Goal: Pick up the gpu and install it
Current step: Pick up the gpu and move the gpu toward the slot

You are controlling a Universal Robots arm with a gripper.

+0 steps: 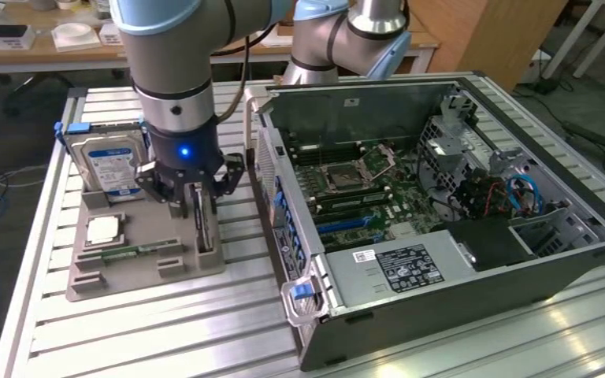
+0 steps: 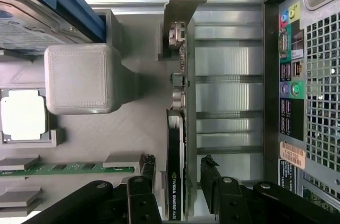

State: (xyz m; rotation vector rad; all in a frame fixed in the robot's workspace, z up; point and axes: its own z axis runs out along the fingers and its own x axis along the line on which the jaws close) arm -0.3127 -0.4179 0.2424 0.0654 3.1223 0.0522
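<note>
The gpu point(image 1: 205, 232) stands on its long edge in a slot of the grey holder tray point(image 1: 145, 276), left of centre in the exterior view, just beside the open computer case point(image 1: 439, 197). Judged from this seating, the upright position leaves both flat faces free for gripping. The gripper point(image 1: 195, 201) hangs directly over the card with its fingers point(image 2: 147, 168) spread, one on each side and neither visibly touching. The card sits fully in its slot, not lifted
</note>
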